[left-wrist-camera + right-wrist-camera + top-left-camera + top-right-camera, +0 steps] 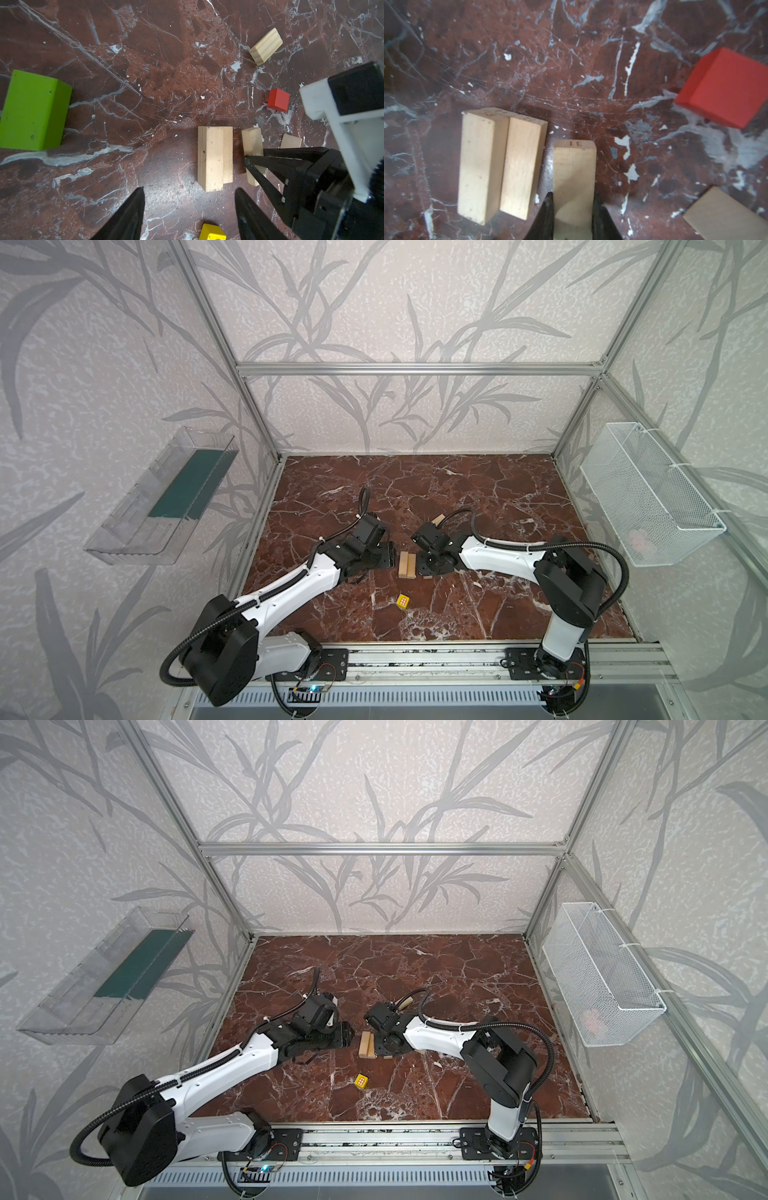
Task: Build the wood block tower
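Holding 1 pale bar (pixel 574 166) stamped seemingly 31: right gripper (pixel 573 194)

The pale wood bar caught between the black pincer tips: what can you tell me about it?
The pale wood bar is plain, unpainted, lightly grained, with rounded corners and "31" stamped on its end. The right pincer grips its long sides near one end. It lies level, parallel to the pair of bars beside it, a narrow gap apart, low over the marble table; whether it rests there is unclear.
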{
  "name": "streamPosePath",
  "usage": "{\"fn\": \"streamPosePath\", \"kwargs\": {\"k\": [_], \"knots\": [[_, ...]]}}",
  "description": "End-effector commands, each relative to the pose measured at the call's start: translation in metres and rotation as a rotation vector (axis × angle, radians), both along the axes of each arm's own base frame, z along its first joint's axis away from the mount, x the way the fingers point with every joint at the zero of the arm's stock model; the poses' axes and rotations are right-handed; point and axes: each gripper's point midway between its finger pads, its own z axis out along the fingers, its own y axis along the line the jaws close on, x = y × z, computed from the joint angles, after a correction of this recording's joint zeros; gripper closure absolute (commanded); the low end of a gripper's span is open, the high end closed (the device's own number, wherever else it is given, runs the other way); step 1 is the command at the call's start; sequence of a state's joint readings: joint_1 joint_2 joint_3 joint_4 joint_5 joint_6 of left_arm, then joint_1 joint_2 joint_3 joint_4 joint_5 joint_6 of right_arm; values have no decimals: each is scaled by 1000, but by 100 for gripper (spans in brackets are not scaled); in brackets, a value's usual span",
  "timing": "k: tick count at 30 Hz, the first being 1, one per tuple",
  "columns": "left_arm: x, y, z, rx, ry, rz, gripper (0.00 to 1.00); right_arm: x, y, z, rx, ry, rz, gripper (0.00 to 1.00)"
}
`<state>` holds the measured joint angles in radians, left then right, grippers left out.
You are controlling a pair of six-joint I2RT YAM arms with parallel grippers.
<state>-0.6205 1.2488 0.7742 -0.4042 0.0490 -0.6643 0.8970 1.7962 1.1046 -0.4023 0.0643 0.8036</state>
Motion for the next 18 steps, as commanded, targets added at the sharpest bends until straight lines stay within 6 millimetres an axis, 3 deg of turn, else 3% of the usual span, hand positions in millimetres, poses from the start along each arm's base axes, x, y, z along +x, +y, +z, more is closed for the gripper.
{"fn": "streamPosePath", "kwargs": {"k": [1,18], "knots": [[0,9,0,14,-16,32,33,9,21,26,110,-42,-47,78],[-1,15,-1,20,-19,55,33,18,34,17,193,-40,-124,77]]}}
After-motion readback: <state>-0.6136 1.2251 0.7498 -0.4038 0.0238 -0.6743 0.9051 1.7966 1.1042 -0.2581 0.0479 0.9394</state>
